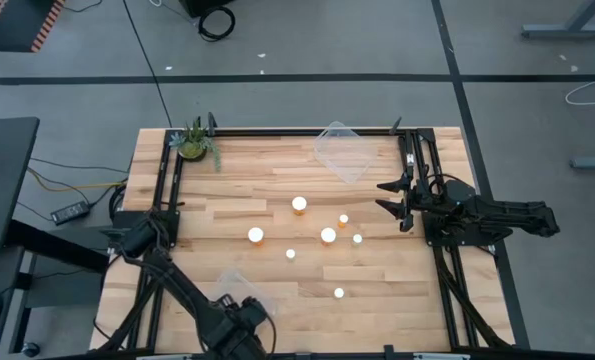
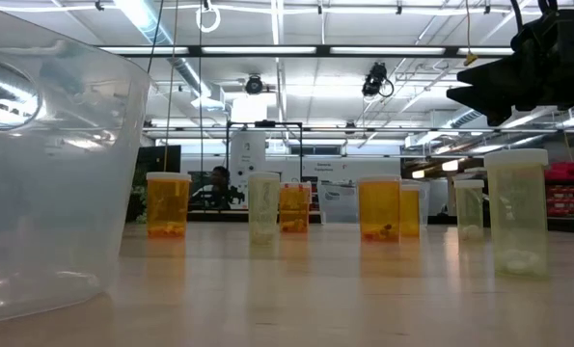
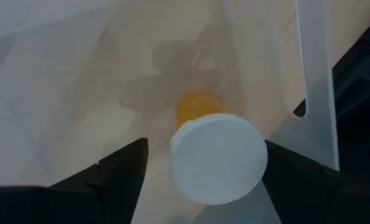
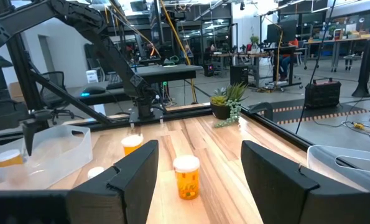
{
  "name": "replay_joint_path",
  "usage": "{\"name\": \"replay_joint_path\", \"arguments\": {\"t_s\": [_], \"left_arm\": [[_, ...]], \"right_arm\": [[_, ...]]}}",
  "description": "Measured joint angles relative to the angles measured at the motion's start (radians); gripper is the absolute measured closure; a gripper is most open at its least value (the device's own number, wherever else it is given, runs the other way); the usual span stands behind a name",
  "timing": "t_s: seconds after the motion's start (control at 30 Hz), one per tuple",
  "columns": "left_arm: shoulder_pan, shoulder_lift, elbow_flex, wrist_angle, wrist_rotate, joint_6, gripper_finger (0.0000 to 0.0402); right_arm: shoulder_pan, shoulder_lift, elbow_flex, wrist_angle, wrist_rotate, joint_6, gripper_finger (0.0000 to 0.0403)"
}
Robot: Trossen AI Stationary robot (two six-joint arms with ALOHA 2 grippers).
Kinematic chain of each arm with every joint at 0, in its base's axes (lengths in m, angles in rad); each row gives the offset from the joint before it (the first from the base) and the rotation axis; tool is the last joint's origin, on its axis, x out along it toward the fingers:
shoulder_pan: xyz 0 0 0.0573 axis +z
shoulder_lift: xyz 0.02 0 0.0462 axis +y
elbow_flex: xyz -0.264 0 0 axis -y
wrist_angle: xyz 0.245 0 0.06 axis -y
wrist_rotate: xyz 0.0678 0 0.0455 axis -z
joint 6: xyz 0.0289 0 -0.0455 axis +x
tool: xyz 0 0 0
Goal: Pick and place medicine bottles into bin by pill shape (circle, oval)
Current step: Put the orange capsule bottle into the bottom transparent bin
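Medicine bottles (image 1: 299, 205): small, round, white caps, orange-amber or clear bodies; some wide, some narrow. Seven stand spread over mid table (image 1: 277, 170); an eighth (image 3: 217, 155) sits in the clear bin (image 1: 239, 288) at the near edge. Left gripper (image 3: 200, 174) over that bin, jaws apart, flanking the bottle, not touching. Right gripper (image 1: 402, 203) at right side, jaws wide, empty.

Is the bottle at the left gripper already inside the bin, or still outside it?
Inside: the left wrist view shows the bottle between open fingers, with the clear bin walls around it.
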Motion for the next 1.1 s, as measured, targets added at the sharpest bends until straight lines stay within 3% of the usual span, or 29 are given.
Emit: {"name": "replay_joint_path", "arguments": {"t_s": [1.1], "left_arm": [[0.059,-0.039,0.032,-0.077,0.01,0.115,0.0108]], "right_arm": [[0.0,0.0,0.0,-0.001,0.0,0.0,0.0166]]}}
